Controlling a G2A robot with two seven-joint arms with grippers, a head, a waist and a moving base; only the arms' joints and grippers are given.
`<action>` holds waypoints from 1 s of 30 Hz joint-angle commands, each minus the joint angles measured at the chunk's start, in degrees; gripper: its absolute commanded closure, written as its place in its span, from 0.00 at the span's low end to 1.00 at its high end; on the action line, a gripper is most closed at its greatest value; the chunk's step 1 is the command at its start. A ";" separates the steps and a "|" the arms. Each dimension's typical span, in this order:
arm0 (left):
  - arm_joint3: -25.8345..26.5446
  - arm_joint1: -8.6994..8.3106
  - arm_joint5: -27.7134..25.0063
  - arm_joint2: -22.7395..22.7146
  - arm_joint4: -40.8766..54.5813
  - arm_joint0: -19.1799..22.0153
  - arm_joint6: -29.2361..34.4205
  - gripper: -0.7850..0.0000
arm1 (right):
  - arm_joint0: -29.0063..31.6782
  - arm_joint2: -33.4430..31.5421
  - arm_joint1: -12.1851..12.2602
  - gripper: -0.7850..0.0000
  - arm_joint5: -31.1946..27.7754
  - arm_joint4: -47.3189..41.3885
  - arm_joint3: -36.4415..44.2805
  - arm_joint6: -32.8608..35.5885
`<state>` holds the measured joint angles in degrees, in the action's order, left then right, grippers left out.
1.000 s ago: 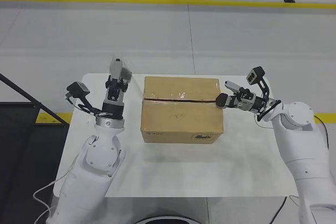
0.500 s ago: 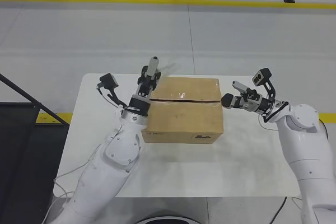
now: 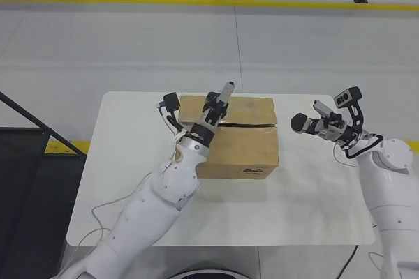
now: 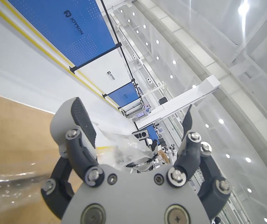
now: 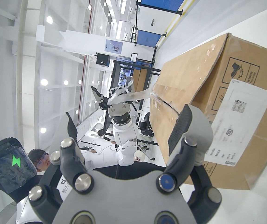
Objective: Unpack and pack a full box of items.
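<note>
Box (image 3: 244,143): brown corrugated cardboard, rectangular, flaps down. It sits on the white tabletop (image 3: 126,181), centred and pushed toward the 12 o'clock edge.

Open room: a broad bare band at the box's 9 o'clock, a narrower one at 3 o'clock, a still narrower one at 6 o'clock, almost none at 12.

The left arm (image 3: 188,150) lies across the box's 9 o'clock end. The left end effector (image 4: 133,108) hangs above the far flap, toward 12 o'clock, with its fingers spread wide and ribbed black pads (image 4: 83,120) facing inward.

A strip of clear tape (image 5: 135,95), glossy and crumpled, runs from the centre seam (image 3: 255,125) up to this end effector and lies between its fingers. Cannot tell whether it is stuck to a pad.

The seam runs 9 to 3 across the lid and is slightly parted. A white printed label (image 5: 238,127) is on the 3 o'clock end face, with black handling marks beside it.

The right end effector (image 5: 127,113) is at the box's 3 o'clock, near the end face but apart from it, fingers wide.
</note>
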<state>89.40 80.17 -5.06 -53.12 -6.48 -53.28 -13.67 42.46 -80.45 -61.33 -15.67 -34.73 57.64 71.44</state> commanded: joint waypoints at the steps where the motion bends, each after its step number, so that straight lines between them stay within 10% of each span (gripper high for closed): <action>1: -2.08 0.68 -0.20 1.47 0.22 1.01 -0.52 0.00 | 0.45 -0.52 0.18 0.00 -0.16 -0.27 -0.13 0.28; 30: -13.30 8.99 -2.35 11.73 -0.14 6.49 -6.65 0.00 | 1.29 -2.44 1.47 0.00 -1.96 -2.35 -3.05 3.67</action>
<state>76.57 88.74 -7.23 -41.95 -6.57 -47.08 -19.80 43.67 -82.74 -59.93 -17.54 -37.05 54.69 74.95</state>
